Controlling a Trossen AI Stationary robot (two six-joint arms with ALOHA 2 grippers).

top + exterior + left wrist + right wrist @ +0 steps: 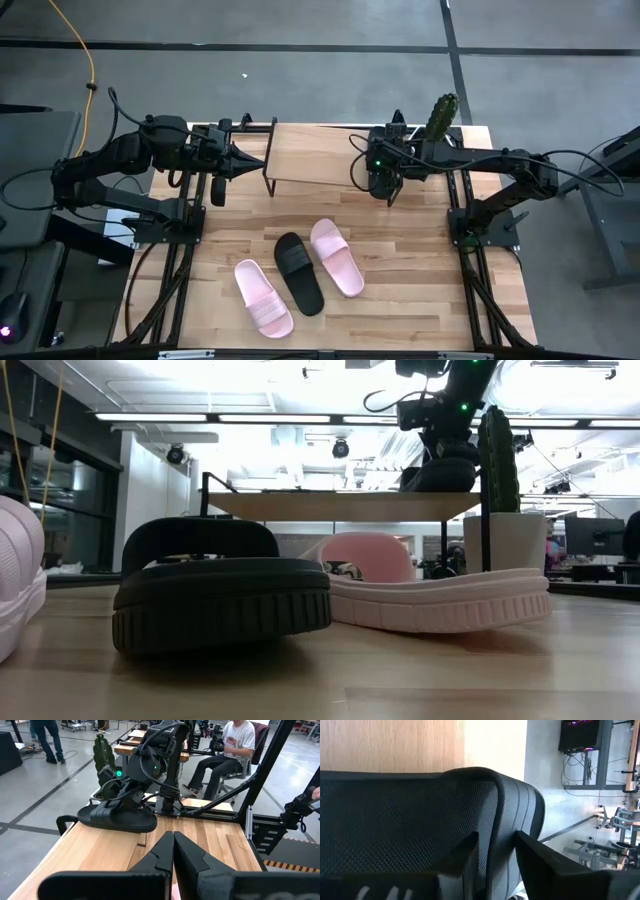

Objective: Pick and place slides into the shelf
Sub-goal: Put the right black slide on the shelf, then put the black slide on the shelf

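Black slide (117, 817) on shelf (105, 845), wooden tabletop (400, 300)

From my remote station: the high camera looks straight down on the whole table (400, 300); the low one sits at tabletop level, close behind a black slide (222, 600), facing the shelf (340, 506). My left wrist camera looks across that shelf (110, 845) at the right arm; the right wrist camera (very close) fills with a black strap (410, 820)
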